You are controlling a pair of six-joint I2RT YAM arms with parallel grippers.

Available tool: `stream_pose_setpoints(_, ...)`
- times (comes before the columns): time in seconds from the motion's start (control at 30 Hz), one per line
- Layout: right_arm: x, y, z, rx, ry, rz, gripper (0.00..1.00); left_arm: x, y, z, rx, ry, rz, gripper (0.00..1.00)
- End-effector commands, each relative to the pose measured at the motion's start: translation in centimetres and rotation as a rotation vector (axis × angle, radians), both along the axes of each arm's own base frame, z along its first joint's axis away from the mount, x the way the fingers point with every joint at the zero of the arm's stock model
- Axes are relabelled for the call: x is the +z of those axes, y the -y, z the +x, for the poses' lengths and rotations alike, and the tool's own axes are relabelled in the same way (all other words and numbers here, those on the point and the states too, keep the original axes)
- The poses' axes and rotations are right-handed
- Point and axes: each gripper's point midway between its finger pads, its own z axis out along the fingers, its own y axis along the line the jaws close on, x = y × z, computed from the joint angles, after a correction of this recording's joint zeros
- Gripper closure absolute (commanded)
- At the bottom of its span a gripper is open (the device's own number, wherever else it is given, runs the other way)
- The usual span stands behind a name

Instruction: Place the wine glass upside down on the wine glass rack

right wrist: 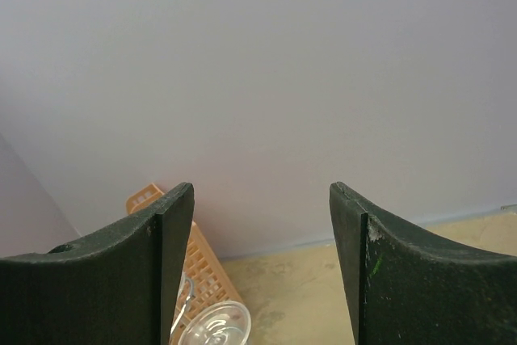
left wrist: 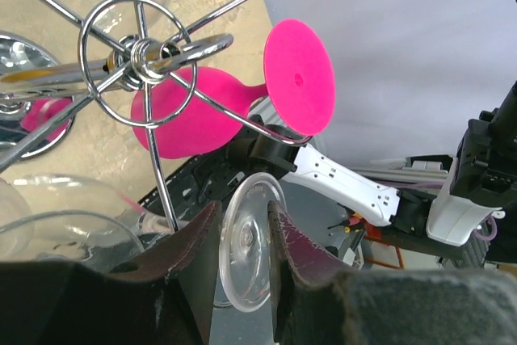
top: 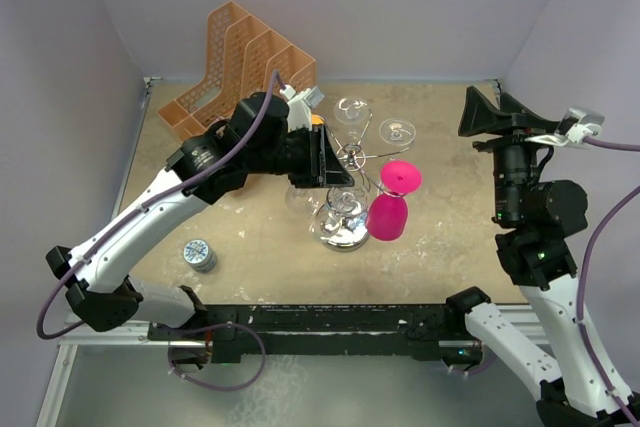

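Left fingers [left wrist: 190,244] parted around the clear wine glass's foot, edge-on between them. Wine glass rack [left wrist: 137,58] just beyond the tips, pink glass [left wrist: 190,115] hung on it. Hanging step in hand, I judged. Next: back the left gripper away. Right fingers [right wrist: 121,272] apart, empty.

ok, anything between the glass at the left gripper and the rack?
Nothing visible. The wine glass, foot between the parted left fingers, is right at the rack; the pink glass hangs on another arm.
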Motion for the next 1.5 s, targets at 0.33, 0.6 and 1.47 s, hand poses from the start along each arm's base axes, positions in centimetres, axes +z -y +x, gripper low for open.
stream_pose_setpoints(0.33, 1.0, 0.6, -1.1, -0.014, 0.043, 0.004, 0.3, 2.5, 0.0, 2.0, 0.03, 0.134, 0.007, 0.73)
stream_pose_setpoints(0.6, -0.4, 0.5, -0.8, -0.012, -0.002, -0.002, 0.3, 7.0, -2.7, 4.2, 0.154, 0.363, 0.019, 0.73)
stream_pose_setpoints(1.47, -6.5, 4.0, -4.2, -0.125, -0.184, -0.013, 0.23, 2.0, -29.0, 4.2, 1.047, 0.67, 0.515, 0.5)
